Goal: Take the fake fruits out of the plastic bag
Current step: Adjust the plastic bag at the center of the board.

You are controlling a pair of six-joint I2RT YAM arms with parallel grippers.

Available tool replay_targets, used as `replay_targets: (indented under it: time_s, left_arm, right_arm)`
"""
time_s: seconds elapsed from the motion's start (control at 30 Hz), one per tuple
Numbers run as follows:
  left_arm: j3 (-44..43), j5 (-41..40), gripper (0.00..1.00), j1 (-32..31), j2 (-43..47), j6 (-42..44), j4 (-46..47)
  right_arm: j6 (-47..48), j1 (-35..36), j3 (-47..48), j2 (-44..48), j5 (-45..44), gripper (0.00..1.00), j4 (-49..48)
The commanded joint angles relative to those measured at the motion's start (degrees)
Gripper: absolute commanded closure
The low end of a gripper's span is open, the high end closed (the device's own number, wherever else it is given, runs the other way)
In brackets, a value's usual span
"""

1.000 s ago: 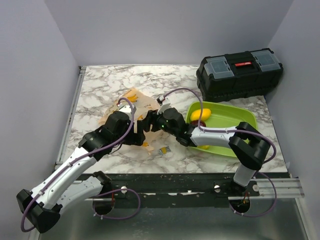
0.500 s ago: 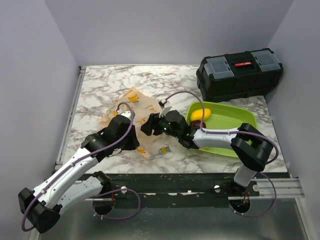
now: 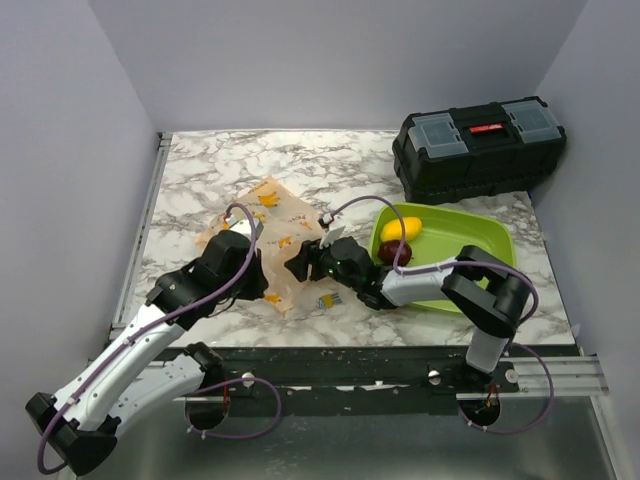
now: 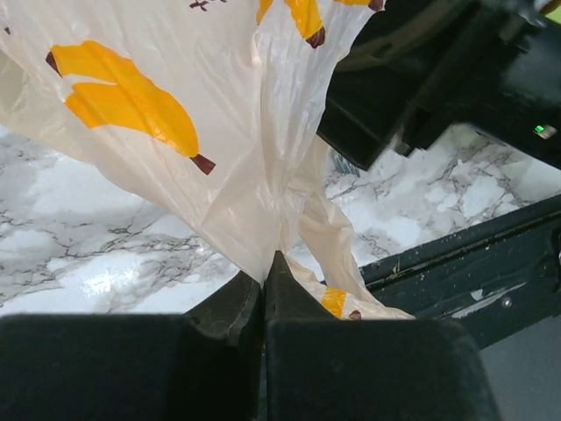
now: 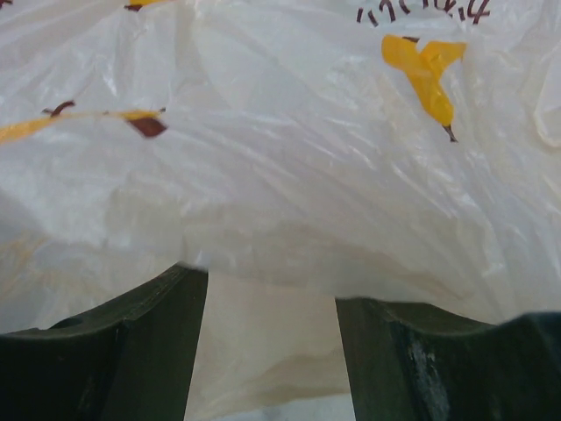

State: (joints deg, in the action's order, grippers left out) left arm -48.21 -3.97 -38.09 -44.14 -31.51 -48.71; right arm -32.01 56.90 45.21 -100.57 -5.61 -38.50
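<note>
The left end effector [image 4: 264, 294] pinches the near edge of the plastic bag [image 3: 272, 215], holding it up above the counter [image 3: 200, 170]. The right end effector [image 5: 272, 298], fingers spread, faces the film, seemingly ready to reach in. A yellow fake fruit [image 3: 400, 229] and a dark fake fruit [image 3: 388, 252] lie in the green tray [image 3: 465, 235].

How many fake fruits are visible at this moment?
2. A yellow fruit lies at the left end of the green tray; a dark fruit sits close beside it. Others may be hidden in the bag or under the right arm.

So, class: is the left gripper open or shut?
Shut. The left gripper pinches a fold of the bag, jaws pressed together, in the wrist view.
</note>
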Motion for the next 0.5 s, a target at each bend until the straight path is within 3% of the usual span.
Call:
replay_targets:
  time_s: [0.0, 0.03, 0.07, 0.2, 0.27, 0.47]
  left_arm:
    - [-1.8, 3.7, 1.0, 0.1, -0.5, 2.2, -1.3]
    - [-2.3, 3.8, 1.0, 0.1, -0.7, 2.4, -1.7]
    - [-3.0, 3.5, 0.93, 0.1, -0.9, 2.5, -2.3]
    - [-7.8, 2.9, 0.5, 0.1, -0.3, 5.1, -3.1]
    - [-11.2, 2.5, 0.35, 0.2, -0.4, 6.8, -3.0]
    - [-20.1, -5.0, 0.24, 0.7, -2.8, 8.7, 1.3]
  right_arm:
    - [2.7, 0.2, 5.4, -5.9, -7.0, 0.39, -6.6]
    - [2.5, 0.3, 6.9, -6.8, -8.8, 0.39, -5.9]
    - [2.3, 0.2, 8.0, -7.8, -9.5, 0.39, -5.6]
    - [2.0, 0.2, 10.2, -9.8, -8.9, 0.39, -5.5]
    - [1.8, 0.3, 10.3, -10.1, -8.9, 0.39, -5.7]
    - [1.3, 0.2, 10.6, -10.5, -9.1, 0.39, -4.6]
